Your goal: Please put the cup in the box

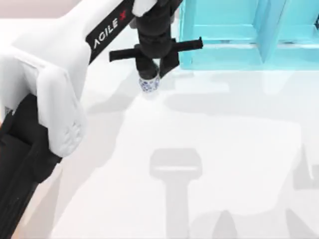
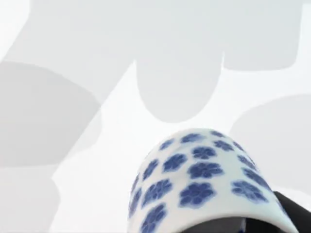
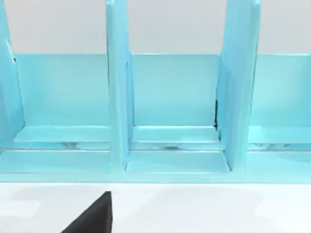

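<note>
The cup (image 1: 149, 84), small and white with blue flowers, sits between the black fingers of my left gripper (image 1: 155, 72), which is shut on it near the back of the table, just left of the turquoise shelf unit. The left wrist view has the cup (image 2: 199, 184) very close, over white table, with a dark finger (image 2: 294, 211) at its side. The box is mostly hidden behind my left arm. A dark part of my right gripper (image 3: 92, 218) faces the shelf compartments.
The turquoise shelf unit (image 1: 234, 35) with upright dividers (image 3: 119, 97) stands along the back right of the table. My left arm's white body (image 1: 55, 99) covers the left side. White tabletop (image 1: 224, 149) with grey shadows spreads across the middle and right.
</note>
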